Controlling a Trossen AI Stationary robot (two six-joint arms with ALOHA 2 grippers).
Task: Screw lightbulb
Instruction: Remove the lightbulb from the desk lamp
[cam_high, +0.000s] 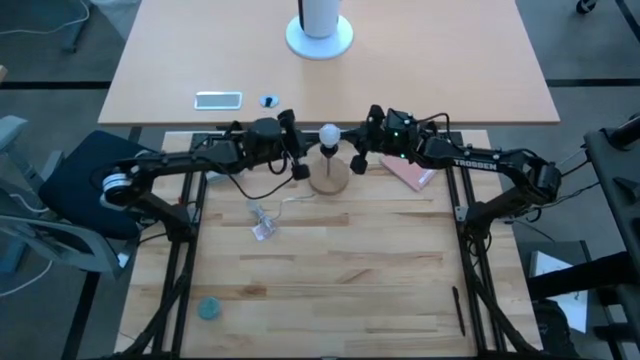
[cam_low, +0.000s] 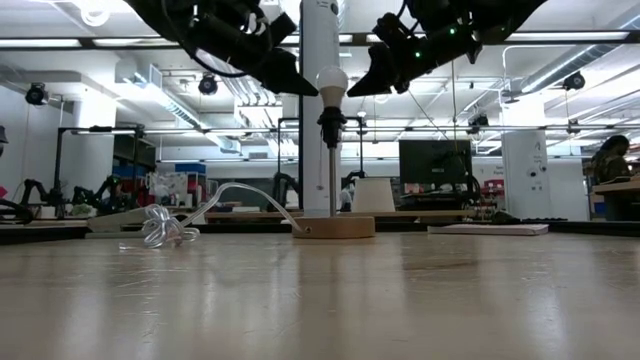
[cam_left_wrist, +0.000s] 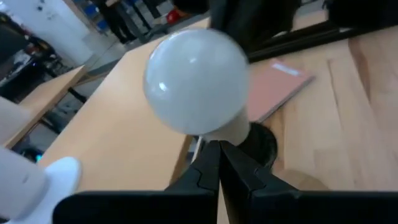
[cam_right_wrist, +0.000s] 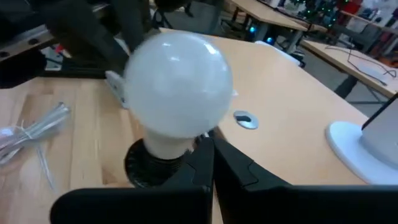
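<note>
Starting at the left of the table, the left gripper (cam_high: 298, 168) hangs just beside the lamp, its fingers pressed together and holding nothing, the tips pointed in at the neck under the glass. Down on the wood near it lies a crumpled clear wrapper (cam_high: 262, 222).

In the middle stands the round wooden stand (cam_high: 329, 176) with its black socket (cam_low: 331, 125) on a thin post, and the lightbulb (cam_high: 328, 132) sits upright in that socket, between the two arms. How far it is threaded I cannot tell.

On the right, the right gripper (cam_high: 359, 160) mirrors the other: fingers closed on themselves, nothing pinched, close to the bulb's base. Beyond it a pinkish pad (cam_high: 409, 174) lies flat on the table.

The bulb looks light, smooth and frosted (slippery, I would guess, and surely breakable). I would take it around its widest part with a gentle, even squeeze, not at the pale neck, where the socket rim crowds the fingers.

The overhead view places both arms but hides the height. The low view shows the bulb (cam_low: 331, 81) perched well above the table with both grippers at its level. Only the wrist views show the pale screw base (cam_left_wrist: 229, 130) meeting the socket (cam_right_wrist: 148, 165), and the closed fingertips (cam_left_wrist: 219, 168).
</note>
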